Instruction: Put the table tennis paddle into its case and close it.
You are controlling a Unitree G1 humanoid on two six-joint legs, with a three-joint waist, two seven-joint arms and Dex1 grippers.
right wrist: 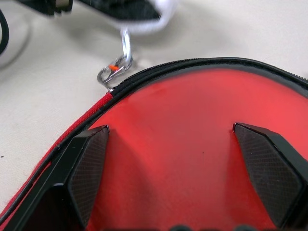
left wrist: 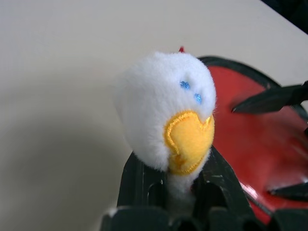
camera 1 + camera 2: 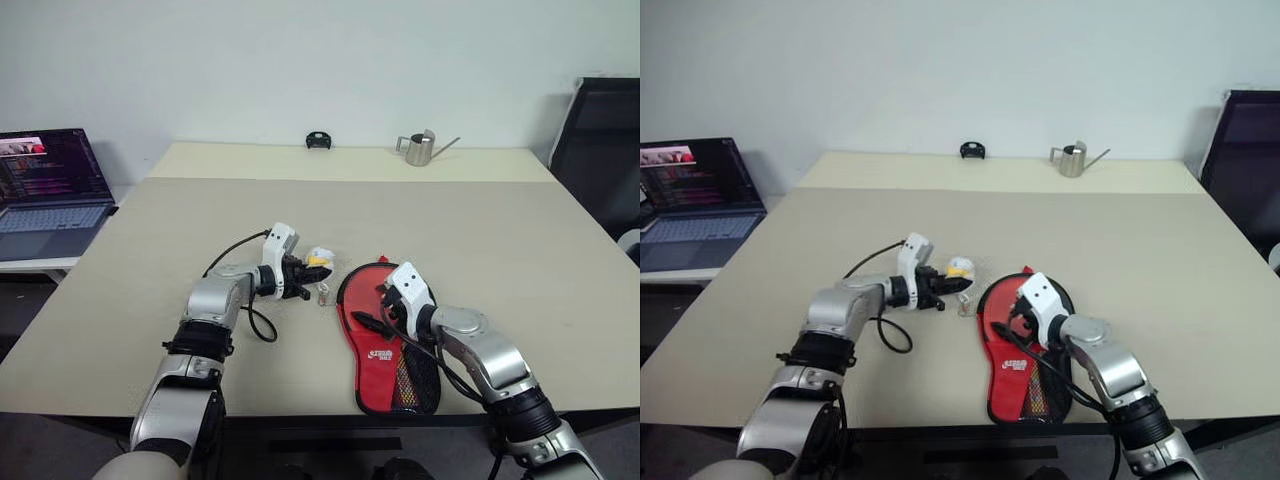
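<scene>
1 case [image 3: 385, 345] flat, red face up, round end away, narrow end toward table edge | left gripper [image 3: 306, 277] clamped on plush charm [image 2: 168, 115] | right gripper [image 1: 173, 178] spread wide over case

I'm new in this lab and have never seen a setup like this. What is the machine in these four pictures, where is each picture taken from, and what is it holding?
It is a humanoid robot with two arms, each ending in a two-fingered black gripper. The two wide pictures come from cameras in its head, looking down over a beige table. The two close-ups come from cameras on its wrists, looking along the fingers.

On the table lies the case, a red paddle-shaped zip cover with black edging. The right gripper is open, its fingers spread over the red fabric. The left gripper is shut on a small white plush charm with a yellow beak. A metal clip hangs from the charm and reaches the edge of the case by the zip.

At the far edge stand a small metal watering can and a little black object. A laptop sits off to the left.
</scene>
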